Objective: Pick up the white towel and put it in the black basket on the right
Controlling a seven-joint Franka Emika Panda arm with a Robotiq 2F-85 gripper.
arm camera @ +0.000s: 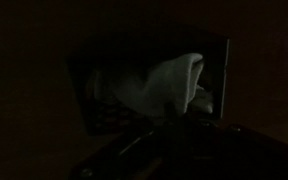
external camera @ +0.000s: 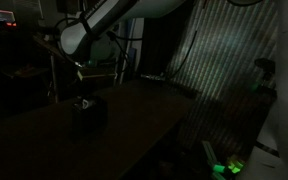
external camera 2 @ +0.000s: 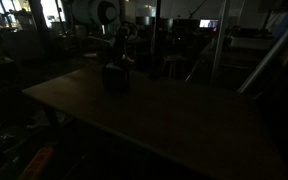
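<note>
Darkness fills the room, and only a few things show up. A big brown worktop [external camera: 149, 125] takes up the middle of both exterior views, and most of its top is in shadow. Behind it, in an exterior view, hangs a wall with many thin stripes [external camera: 224, 60], and a small green light [external camera: 224, 166] glows low down near the floor. In an exterior view a tall thin pole [external camera 2: 216, 40] stands behind the worktop. The white robot arm [external camera: 104, 25] reaches in from above and bends down. Its end effector [external camera: 81, 82] hangs right over the black basket [external camera: 88, 116]. The basket sits on the worktop, and in an exterior view it is near the far edge [external camera 2: 115, 78]. The wrist view looks straight down into the basket. There the white towel [arm camera: 169, 85] lies bunched up inside the dark walls, with one pale corner poking up toward the side. The towel is the brightest thing in that view, and the basket's walls wrap around it. It is too dark to see the fingers, so I cannot tell if the end effector is clenched, released, or grasping the towel. I also cannot tell if it touches the towel or only hangs above it.
</note>
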